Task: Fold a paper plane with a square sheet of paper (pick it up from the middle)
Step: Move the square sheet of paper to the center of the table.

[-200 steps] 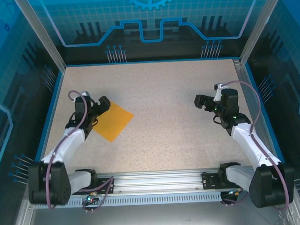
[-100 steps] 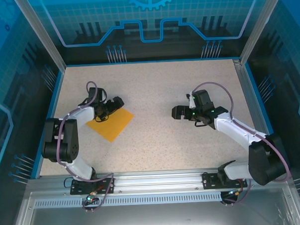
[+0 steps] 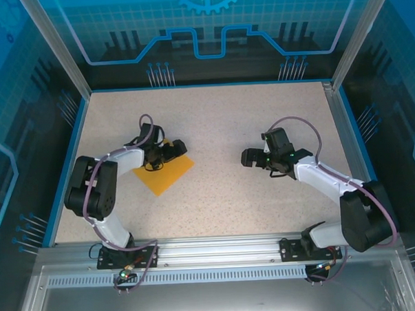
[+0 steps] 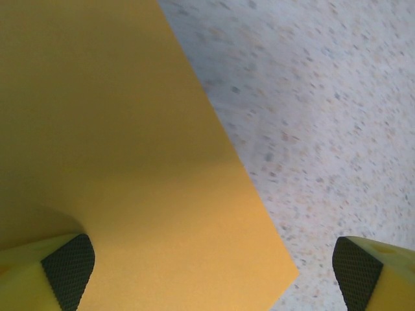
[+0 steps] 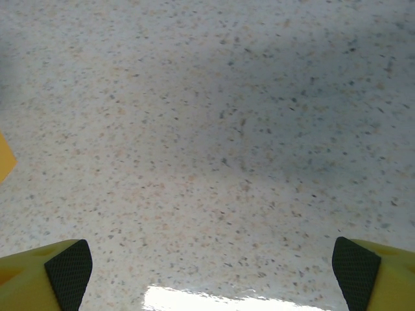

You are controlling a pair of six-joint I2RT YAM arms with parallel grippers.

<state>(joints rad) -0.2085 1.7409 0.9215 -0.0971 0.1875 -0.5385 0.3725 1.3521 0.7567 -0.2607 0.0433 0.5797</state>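
Orange paper [image 3: 164,178] on speckled table [image 3: 226,120]

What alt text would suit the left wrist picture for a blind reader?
A flat, orange-yellow square sheet of paper lies on a speckled table. The left gripper hangs open above it, one pad over paper, the other over table.

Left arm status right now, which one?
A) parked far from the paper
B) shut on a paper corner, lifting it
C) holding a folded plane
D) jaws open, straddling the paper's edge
D: in the left wrist view the left gripper stands open, with one pad over the flat square sheet of paper and the other over the bare table.
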